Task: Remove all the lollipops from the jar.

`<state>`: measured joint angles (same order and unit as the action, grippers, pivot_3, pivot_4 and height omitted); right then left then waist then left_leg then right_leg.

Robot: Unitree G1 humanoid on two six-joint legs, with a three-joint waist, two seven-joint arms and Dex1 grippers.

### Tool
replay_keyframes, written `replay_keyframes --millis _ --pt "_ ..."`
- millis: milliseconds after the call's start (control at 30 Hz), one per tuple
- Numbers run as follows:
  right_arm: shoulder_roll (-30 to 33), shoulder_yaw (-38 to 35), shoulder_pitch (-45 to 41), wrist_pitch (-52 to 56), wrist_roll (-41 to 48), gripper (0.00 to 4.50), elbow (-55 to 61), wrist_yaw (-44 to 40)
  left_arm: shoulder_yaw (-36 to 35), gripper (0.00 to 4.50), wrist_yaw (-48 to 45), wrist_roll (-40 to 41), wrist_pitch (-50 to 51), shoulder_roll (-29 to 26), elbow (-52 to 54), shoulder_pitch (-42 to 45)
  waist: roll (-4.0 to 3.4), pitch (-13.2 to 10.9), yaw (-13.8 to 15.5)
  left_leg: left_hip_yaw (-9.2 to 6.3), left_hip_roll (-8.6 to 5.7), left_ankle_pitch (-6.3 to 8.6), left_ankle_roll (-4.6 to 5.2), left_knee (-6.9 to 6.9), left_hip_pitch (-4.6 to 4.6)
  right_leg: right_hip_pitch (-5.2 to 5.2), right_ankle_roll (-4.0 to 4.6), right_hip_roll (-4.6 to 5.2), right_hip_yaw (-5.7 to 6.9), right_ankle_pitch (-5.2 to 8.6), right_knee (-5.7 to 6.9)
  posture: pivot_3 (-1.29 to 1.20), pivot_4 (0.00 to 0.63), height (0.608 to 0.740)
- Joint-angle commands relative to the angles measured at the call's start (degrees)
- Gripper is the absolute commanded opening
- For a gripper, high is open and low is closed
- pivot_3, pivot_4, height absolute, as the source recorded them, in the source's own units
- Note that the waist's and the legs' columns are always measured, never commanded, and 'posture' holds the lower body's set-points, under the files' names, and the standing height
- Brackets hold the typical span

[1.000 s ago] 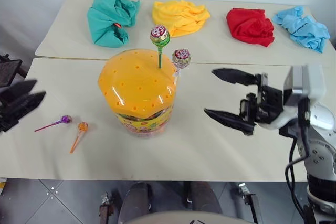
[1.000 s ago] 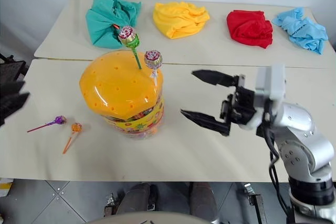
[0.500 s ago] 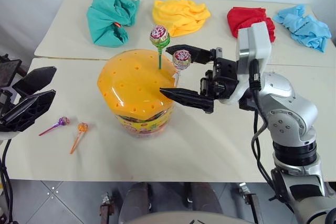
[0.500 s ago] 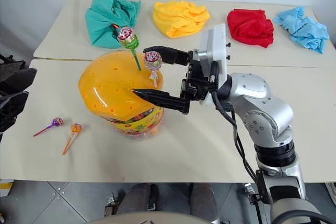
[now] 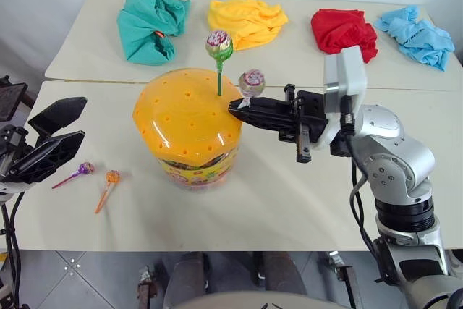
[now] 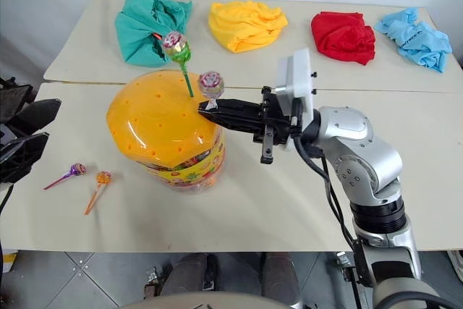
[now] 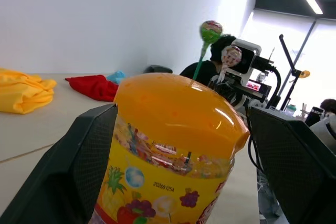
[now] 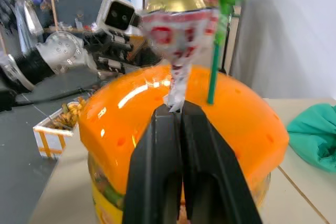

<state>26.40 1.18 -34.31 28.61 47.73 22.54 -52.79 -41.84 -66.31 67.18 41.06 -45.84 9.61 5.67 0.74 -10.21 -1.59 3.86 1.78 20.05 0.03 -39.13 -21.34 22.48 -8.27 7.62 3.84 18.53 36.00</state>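
Note:
The jar [image 5: 187,127], a clear tub with an orange domed lid, stands mid-table. A green lollipop [image 5: 218,45] stands upright in a lid hole. Beside it is a pink-red lollipop [image 5: 252,81]; my right gripper [image 5: 236,108] reaches in level from the right and is shut on its stick just below the candy, over the lid's edge, as the right wrist view shows [image 8: 178,113]. A purple lollipop [image 5: 85,168] and an orange lollipop [image 5: 112,176] lie on the table left of the jar. My left gripper [image 5: 81,121] hangs open left of the jar, empty.
Four crumpled cloths lie along the far table: teal [image 5: 150,23], yellow [image 5: 247,19], red [image 5: 343,32] and blue [image 5: 419,34]. A seam [image 5: 108,82] separates the far table from the near one. The near table's front edge runs well below the jar.
My right gripper swung left to the jar's lid and closed on the pink-red lollipop's stick. My left gripper drifted slightly toward the jar, still open.

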Motion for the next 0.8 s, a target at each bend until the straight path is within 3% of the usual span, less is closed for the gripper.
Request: replay_keyframes --millis 33,133,200,333,433,633,767,800 --pt "-1.1 -6.0 0.1 0.2 6.9 0.05 1.5 1.6 0.4 4.22 -1.6 0.5 -1.2 -0.9 -0.7 1.8 0.00 0.0 0.0 -0.02 0.00 0.00 0.00 0.00 0.00 0.00 0.00 0.01 0.01 0.00 0.01 0.00 0.150 0.740" --pt "0.3 -11.5 0.0 3.9 14.8 0.05 2.1 7.0 1.5 4.22 -2.0 0.7 -1.2 -0.8 -0.5 3.4 0.00 0.0 0.0 -0.01 0.01 0.00 0.00 0.00 -0.01 -0.01 -0.01 0.04 0.00 -0.01 0.00 0.00 0.150 0.740" --pt "4.3 -15.2 1.4 6.9 17.7 0.05 2.4 7.9 2.3 4.22 -2.4 0.4 -1.3 -1.0 0.6 3.6 0.00 0.0 0.1 -0.05 0.04 0.00 0.00 0.00 -0.02 -0.01 -0.02 0.05 0.01 -0.01 0.00 0.00 0.150 0.740" --pt "27.7 -19.1 14.7 11.2 4.2 0.05 -2.4 -1.7 5.6 4.22 -6.5 -5.9 -4.7 -3.4 4.7 0.6 -0.01 0.0 0.6 -0.04 -0.03 0.12 0.15 0.03 -0.10 -0.02 -0.02 0.05 0.02 -0.01 -0.12 0.00 0.150 0.740" --pt "38.1 -20.8 25.6 7.1 -6.5 0.05 -9.3 -6.5 8.3 4.22 -10.5 -10.0 -8.7 -4.1 4.3 -0.3 -0.04 0.0 1.3 0.15 -0.16 0.22 0.26 0.06 -0.11 -0.02 -0.03 0.02 0.00 -0.02 -0.32 0.00 0.150 0.740" --pt "44.3 -20.1 36.3 -5.4 -22.1 0.05 -22.1 -11.4 8.5 4.22 -13.1 -10.5 -9.5 -5.2 3.3 -0.2 -0.05 0.0 1.2 1.18 0.02 0.18 0.20 -0.01 0.12 0.01 -0.08 -0.04 -0.09 -0.04 -0.39 0.00 0.150 0.740" --pt "43.1 -19.3 37.5 -10.0 -25.8 0.05 -27.0 -13.3 7.8 4.22 -13.0 -10.2 -9.7 -4.5 3.8 -1.7 -0.08 0.0 1.1 1.35 0.04 0.14 0.17 -0.07 0.27 0.02 -0.05 0.00 -0.26 -0.05 -0.40 0.00 0.150 0.740" --pt "42.1 -19.5 37.7 -10.3 -25.7 0.52 -28.4 -14.0 7.6 4.22 -12.7 -10.1 -9.8 -3.9 4.3 -2.5 -0.09 0.0 1.1 1.36 0.06 0.13 0.16 -0.07 0.27 0.05 -0.04 0.00 -0.29 -0.06 -0.40 0.00 0.150 0.740"
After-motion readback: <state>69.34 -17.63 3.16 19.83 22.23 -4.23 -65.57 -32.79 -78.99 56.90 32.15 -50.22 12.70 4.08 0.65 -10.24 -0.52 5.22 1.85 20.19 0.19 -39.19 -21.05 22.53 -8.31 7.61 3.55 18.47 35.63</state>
